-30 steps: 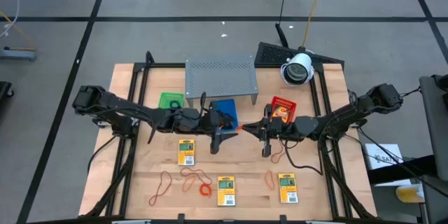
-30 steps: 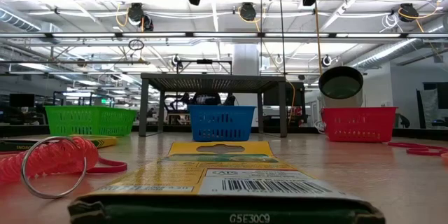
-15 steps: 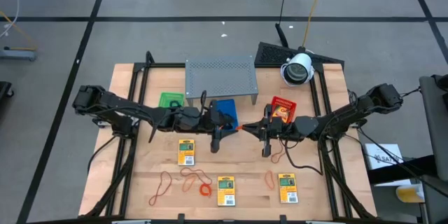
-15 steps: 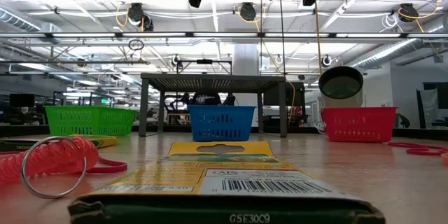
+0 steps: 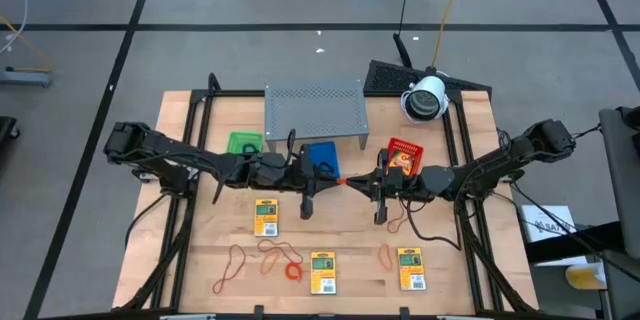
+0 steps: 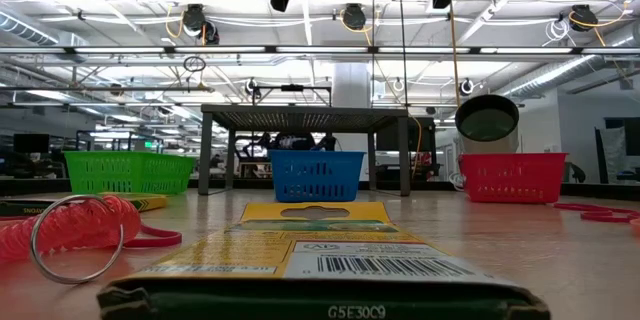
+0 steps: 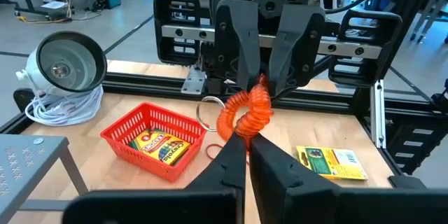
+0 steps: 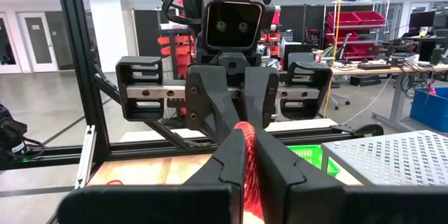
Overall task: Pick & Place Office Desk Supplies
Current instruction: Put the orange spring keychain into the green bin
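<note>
Mid-air handoff over the tabletop (image 5: 230, 235): left gripper (image 5: 330, 179) jaws just snapped from wide open to pinching the orange coil (image 7: 245, 112). Right gripper (image 5: 362, 182) still clamped on it too. Probably lets go next, then off to a tray.

Both arms reach inward above the middle of the table, wrists roughly level, grippers facing each other tip to tip. The left gripper (image 5: 334, 179) has its fingers (image 7: 234, 161) drawn together, nearly touching. The right gripper (image 5: 347, 181) is likewise closed, fingers (image 8: 234, 157) pressed close. The two grippers' tips meet at one point, raised clear of the tabletop.
</note>
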`<state>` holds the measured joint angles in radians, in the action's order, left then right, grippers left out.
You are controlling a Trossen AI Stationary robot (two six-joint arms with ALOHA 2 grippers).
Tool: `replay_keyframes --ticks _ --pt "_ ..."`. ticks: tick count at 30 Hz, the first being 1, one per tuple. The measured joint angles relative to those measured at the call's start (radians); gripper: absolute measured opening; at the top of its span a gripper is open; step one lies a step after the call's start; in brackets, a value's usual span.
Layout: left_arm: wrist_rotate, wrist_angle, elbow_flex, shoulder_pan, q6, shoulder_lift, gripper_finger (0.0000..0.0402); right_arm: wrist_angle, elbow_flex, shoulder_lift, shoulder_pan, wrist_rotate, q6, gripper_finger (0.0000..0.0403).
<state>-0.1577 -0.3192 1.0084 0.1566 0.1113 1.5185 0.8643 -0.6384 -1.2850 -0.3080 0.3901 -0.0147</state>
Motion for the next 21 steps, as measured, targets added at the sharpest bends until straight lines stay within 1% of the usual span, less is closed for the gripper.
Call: replay_keyframes --ticks 5,8,10,17,21 --pt "0.0 0.0 0.0 0.0 0.001 0.0 0.0008 0.0 0.0 0.0 0.0 -0.006 0.0 0.0036" --pt "0.006 0.0 0.0 0.0 0.003 0.0 0.0004 0.0 0.0 0.0 0.0 -0.08 -0.001 0.0059" --pt "0.008 0.001 0.0 0.0 0.003 0.0 0.0005 0.009 0.0 0.0 -0.001 -0.105 -0.001 0.0075" --pt "0.009 0.012 0.0 0.0 0.003 0.0 0.0004 0.035 0.0 0.0 0.0 -0.105 0.006 0.0138" --pt "0.006 0.05 0.0 0.0 0.003 0.0 0.0008 0.068 0.0 0.0 -0.001 -0.105 0.053 0.0168"
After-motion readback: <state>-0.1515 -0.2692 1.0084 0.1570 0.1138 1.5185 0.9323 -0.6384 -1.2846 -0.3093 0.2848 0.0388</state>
